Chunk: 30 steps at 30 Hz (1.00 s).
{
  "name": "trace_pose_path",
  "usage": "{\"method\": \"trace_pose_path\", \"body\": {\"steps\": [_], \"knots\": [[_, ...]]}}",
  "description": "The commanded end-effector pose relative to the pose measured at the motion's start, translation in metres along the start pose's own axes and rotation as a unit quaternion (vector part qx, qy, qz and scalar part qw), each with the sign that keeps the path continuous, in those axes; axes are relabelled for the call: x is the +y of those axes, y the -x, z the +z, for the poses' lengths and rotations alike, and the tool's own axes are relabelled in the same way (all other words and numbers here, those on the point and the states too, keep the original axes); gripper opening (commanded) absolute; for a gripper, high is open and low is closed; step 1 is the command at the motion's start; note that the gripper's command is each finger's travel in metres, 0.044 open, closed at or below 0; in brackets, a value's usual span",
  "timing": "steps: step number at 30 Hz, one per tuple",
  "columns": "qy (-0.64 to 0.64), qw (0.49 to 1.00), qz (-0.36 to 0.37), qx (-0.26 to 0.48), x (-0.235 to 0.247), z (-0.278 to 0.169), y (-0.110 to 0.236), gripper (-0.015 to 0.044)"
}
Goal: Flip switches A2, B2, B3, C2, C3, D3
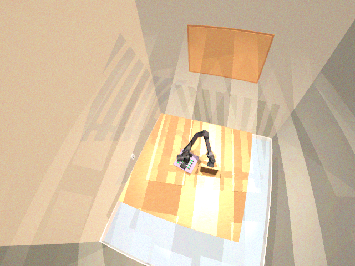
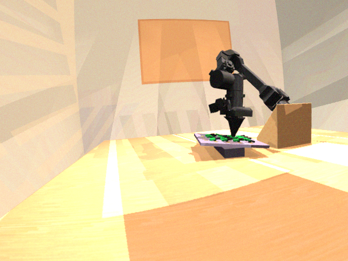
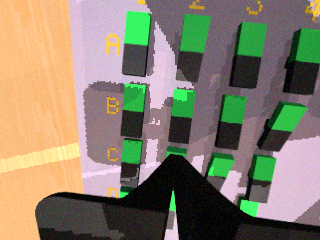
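Note:
The lilac switch panel (image 1: 189, 170) (image 2: 219, 143) (image 3: 93, 30) carries rows of green-and-black rocker switches, with yellow row letters and column numbers. In the wrist view I see A2 (image 3: 192, 46), B2 (image 3: 182, 116), B3 (image 3: 231, 122) and C3 (image 3: 218, 167). My gripper (image 3: 174, 160) (image 2: 235, 133) (image 1: 183, 162) is shut to a point with nothing between the fingers. Its tip is down at the panel over C2 (image 3: 176, 150), which it mostly hides. Row D is largely hidden behind the fingers.
A brown wedge-shaped block (image 2: 289, 126) (image 1: 208, 170) stands just beside the panel, at the arm's base. The panel rests on a dark pedestal (image 2: 233, 152) on the wooden table top. An orange board (image 2: 184, 50) hangs on the back wall.

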<state>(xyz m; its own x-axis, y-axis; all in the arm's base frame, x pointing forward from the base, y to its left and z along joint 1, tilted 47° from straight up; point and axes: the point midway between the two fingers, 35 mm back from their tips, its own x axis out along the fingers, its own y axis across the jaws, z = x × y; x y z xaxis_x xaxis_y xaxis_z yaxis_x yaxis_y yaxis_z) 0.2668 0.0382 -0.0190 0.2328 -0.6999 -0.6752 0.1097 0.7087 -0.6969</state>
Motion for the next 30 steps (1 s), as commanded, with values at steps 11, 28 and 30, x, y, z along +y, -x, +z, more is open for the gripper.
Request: {"method": "trace_pose_path", "body": {"steps": [11,28,30], "knots": [[0.002,1.0,-0.001,-0.001,0.0,0.0,-0.002,0.0],[0.001,1.0,0.001,-0.005,0.002,0.0,0.02,0.0],[0.002,1.0,0.001,-0.011,0.001,-0.002,0.05,0.0]]}}
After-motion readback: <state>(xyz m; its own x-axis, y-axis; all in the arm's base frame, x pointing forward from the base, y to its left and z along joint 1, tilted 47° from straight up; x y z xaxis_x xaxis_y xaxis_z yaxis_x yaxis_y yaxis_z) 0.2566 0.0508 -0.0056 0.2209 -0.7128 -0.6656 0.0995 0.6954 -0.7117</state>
